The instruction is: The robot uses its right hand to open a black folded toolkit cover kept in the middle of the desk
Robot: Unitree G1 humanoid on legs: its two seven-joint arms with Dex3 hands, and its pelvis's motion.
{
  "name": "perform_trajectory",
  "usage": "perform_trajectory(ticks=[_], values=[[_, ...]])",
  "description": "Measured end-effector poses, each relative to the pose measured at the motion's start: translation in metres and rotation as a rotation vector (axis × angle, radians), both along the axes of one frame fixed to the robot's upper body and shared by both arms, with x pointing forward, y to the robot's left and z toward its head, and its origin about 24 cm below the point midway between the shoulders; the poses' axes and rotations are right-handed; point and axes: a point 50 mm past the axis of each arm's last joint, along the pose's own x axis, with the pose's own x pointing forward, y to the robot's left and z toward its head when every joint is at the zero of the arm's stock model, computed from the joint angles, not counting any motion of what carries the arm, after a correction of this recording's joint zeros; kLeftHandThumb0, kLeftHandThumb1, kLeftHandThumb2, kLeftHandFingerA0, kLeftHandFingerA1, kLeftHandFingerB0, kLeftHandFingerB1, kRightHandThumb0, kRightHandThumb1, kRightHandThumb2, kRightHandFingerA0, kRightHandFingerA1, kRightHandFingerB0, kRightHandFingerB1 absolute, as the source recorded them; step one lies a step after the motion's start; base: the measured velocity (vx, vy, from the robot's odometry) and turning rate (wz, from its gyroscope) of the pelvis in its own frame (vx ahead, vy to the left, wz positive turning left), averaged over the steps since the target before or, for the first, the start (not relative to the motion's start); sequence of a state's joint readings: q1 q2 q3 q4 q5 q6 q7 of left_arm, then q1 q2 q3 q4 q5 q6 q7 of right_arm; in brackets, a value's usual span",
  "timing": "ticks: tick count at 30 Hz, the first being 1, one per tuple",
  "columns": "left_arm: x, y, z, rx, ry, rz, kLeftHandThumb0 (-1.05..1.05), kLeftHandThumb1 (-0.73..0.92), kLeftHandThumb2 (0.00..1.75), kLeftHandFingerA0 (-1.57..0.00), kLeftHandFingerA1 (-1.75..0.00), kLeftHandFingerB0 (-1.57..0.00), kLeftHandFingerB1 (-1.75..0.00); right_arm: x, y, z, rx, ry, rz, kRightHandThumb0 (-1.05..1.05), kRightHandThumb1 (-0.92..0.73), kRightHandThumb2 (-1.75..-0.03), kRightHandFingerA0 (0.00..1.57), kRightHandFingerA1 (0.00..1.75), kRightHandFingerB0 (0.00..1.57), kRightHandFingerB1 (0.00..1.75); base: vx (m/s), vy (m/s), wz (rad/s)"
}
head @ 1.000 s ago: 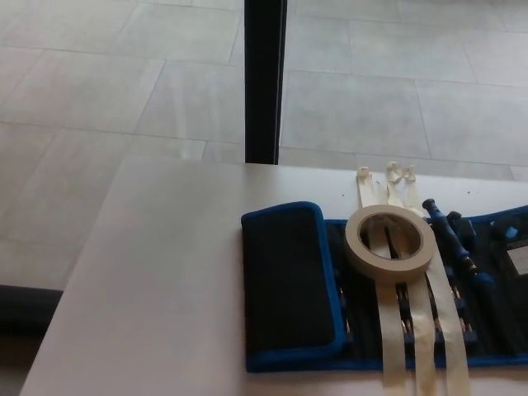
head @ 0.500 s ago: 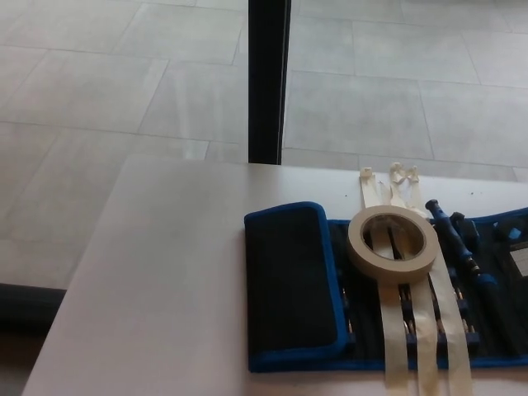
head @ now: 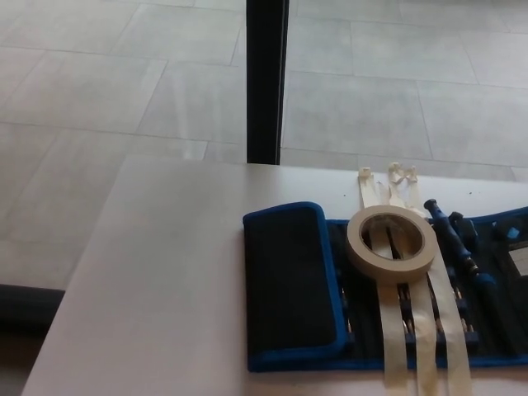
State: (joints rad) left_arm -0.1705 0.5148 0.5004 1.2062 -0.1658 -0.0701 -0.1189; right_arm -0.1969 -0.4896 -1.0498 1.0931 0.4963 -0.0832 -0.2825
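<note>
The black toolkit cover (head: 290,280) with blue trim lies on the white desk (head: 165,272), right of the middle of the picture. Its left flap is folded over. The rest to the right lies spread open, showing rows of bits (head: 406,307) and a blue-handled screwdriver (head: 452,233). A roll of beige masking tape (head: 391,242) rests on the open part, over several tape strips (head: 429,330) that run across the kit toward the front. Neither of my hands shows in the head view.
A black vertical post (head: 266,78) stands behind the desk's far edge. Grey floor tiles (head: 124,82) lie beyond. The kit runs out of the picture at the right edge. The desk's left edge slants from upper middle to lower left.
Only slight camera shifts; the kit, tape roll and strips lie as before.
</note>
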Motion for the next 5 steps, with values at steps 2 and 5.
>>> perform_trajectory(ticks=[2,5], values=[[0.0012,-0.0004,0.0001,-0.001,-0.001,-0.001,-0.7,0.6,0.59,-0.55,-0.61,-0.63,-0.5,0.0011,0.0006,-0.0002,-0.003,0.01,0.012,-0.69,-0.81,-0.64,0.59,1.15,0.14,0.55,0.0,0.0,0.0],[0.0016,-0.0008,0.0,0.001,0.001,-0.006,-0.73,0.51,0.95,-0.5,-0.66,-0.49,-0.56,0.0027,0.0008,0.0009,-0.014,0.018,0.023,-0.68,-0.8,-0.65,0.62,1.22,0.15,0.56,0.0,0.0,0.0]])
